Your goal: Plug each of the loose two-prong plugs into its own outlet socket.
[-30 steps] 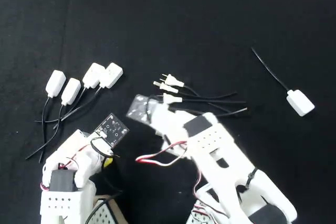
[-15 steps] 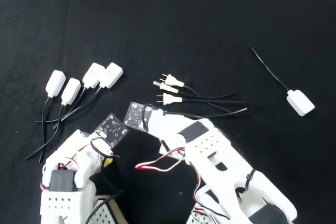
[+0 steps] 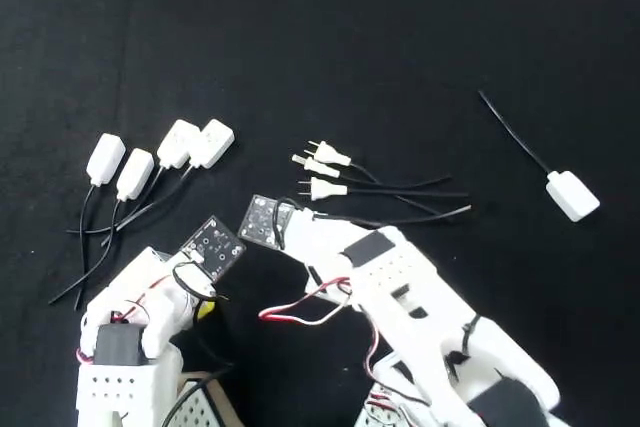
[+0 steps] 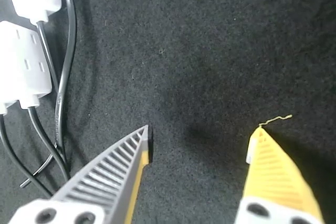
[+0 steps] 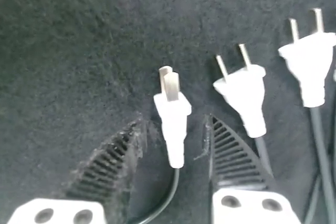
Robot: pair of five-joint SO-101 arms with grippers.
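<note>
Right wrist view: the right end effector point(image 5: 174, 123) straddles a two-prong plug point(image 5: 173, 109), spread wide, not gripping. The left end effector point(image 4: 202, 128) gapes empty.

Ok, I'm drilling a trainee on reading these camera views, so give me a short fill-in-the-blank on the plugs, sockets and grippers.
1. The right gripper is ___, straddling one plug.
2. Beside that plug lie ___ other plugs.
3. Near the left gripper sits a cluster of ___ white sockets; a single socket lies apart.
Missing words: open; two; four.
</note>
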